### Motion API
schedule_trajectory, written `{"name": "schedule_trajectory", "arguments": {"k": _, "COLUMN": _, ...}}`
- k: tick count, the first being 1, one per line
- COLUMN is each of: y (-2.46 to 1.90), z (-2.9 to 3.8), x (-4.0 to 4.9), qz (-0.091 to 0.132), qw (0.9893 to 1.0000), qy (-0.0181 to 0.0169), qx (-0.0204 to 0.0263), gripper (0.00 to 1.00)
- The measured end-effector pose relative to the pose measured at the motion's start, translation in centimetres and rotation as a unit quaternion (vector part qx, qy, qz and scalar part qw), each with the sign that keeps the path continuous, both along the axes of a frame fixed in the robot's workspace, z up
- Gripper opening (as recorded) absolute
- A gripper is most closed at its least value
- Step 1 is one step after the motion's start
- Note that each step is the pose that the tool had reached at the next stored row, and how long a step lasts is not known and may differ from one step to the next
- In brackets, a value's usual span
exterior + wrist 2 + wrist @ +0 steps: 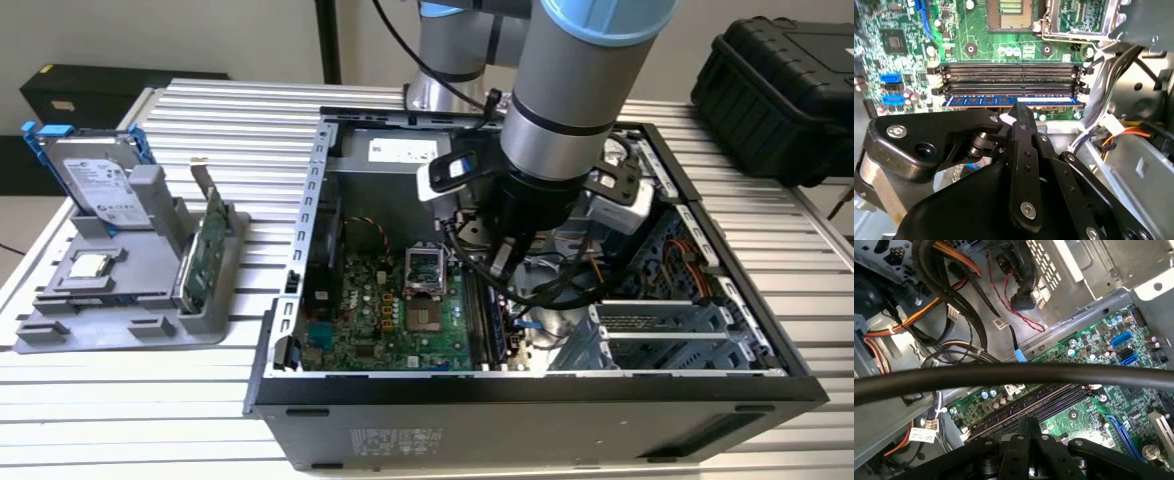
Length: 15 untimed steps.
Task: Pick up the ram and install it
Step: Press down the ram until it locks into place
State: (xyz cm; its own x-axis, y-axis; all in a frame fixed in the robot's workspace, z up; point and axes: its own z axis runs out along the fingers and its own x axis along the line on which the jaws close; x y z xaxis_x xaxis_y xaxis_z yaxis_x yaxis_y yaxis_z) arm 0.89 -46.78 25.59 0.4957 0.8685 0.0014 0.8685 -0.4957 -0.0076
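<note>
Gripper [1013, 116] down inside the open case [287, 330], over the long memory slots [1009, 76] at the board's [367, 320] right edge in the exterior view. Fingers closed together, tips directly above the ram [1009, 100]; whether they pinch its top edge or only press on it, cannot tell.

Ram: blue stick, standing on edge in the slot row nearest the gripper, parallel to the black slots beside it. Looks level end to end in the second wrist view. Clip state at its ends not clear.

Doing this step well, my judgement: keep the push straight down and even along the stick, no tilt, so both ends seat together. Watch the loose cables [954, 347] just beside the slots; one black cable [1014, 374] crosses close to the wrist.

Containers: case holds board, empty processor socket [423, 272], cable bundle. Grey tray [120, 290] on the table [747, 215], left of the case, holds a silver drive [94, 180], a green card [211, 250] upright, and a small chip [87, 265].
</note>
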Motion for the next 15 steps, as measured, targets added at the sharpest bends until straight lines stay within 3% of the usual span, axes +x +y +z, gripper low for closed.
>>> {"name": "schedule_trajectory", "arguments": {"k": 4, "y": 0.00, "z": -0.01, "x": -0.03, "qz": 0.034, "qw": 0.9994, "qy": 0.0000, "qx": 0.0000, "gripper": 0.00}}
{"name": "schedule_trajectory", "arguments": {"k": 7, "y": 0.00, "z": -0.03, "x": -0.05, "qz": 0.060, "qw": 0.9982, "qy": 0.0000, "qx": 0.0000, "gripper": 0.00}}
{"name": "schedule_trajectory", "arguments": {"k": 11, "y": 0.00, "z": -0.05, "x": -0.07, "qz": 0.094, "qw": 0.9956, "qy": 0.0000, "qx": 0.0000, "gripper": 0.00}}
{"name": "schedule_trajectory", "arguments": {"k": 15, "y": 0.01, "z": -0.07, "x": -0.10, "qz": 0.126, "qw": 0.9920, "qy": 0.0000, "qx": 0.0001, "gripper": 0.00}}
